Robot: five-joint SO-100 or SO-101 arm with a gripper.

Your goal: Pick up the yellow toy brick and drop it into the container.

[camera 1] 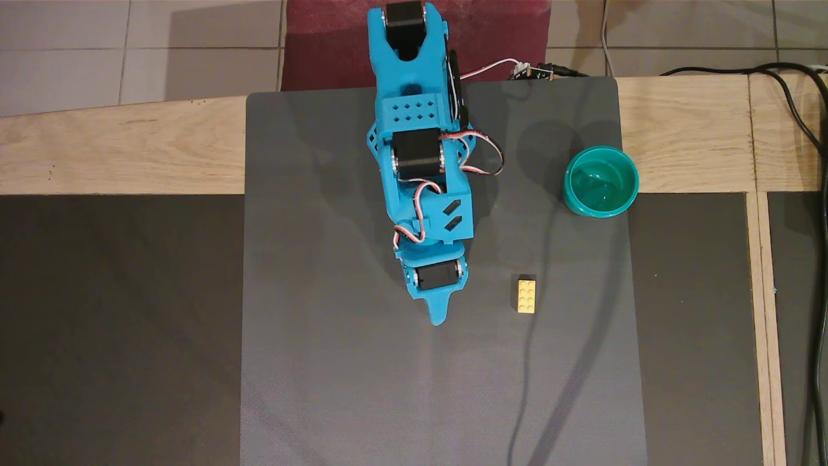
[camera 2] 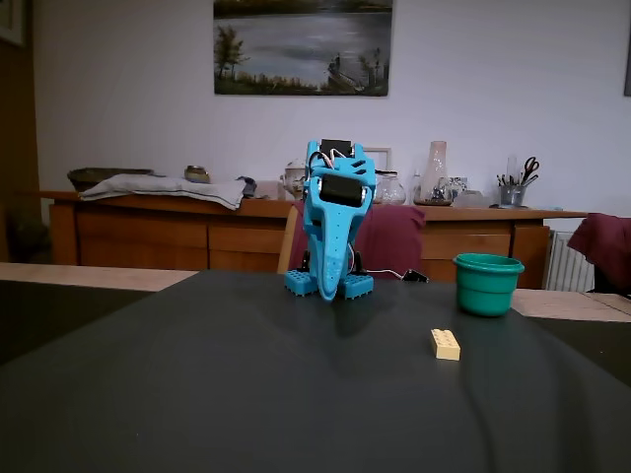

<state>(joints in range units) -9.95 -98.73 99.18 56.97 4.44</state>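
The yellow toy brick point(camera 1: 526, 296) lies flat, studs up, on the grey mat; it also shows in the fixed view point(camera 2: 446, 344). The teal-green cup point(camera 1: 569, 188) stands upright at the mat's far right edge, seen also in the fixed view point(camera 2: 487, 291), and looks empty. My blue gripper point(camera 1: 438, 317) points down toward the mat with its jaws together and nothing in them; in the fixed view point(camera 2: 328, 293) it hangs in front of the arm's base. The brick lies to the right of the gripper in the overhead view, well apart from it. The cup stands beyond the brick.
A grey mat point(camera 1: 323, 362) covers the middle of the wooden table point(camera 1: 129, 149). Black cables point(camera 1: 802, 116) run along the right side. A dark red chair point(camera 1: 323, 39) stands behind the arm's base.
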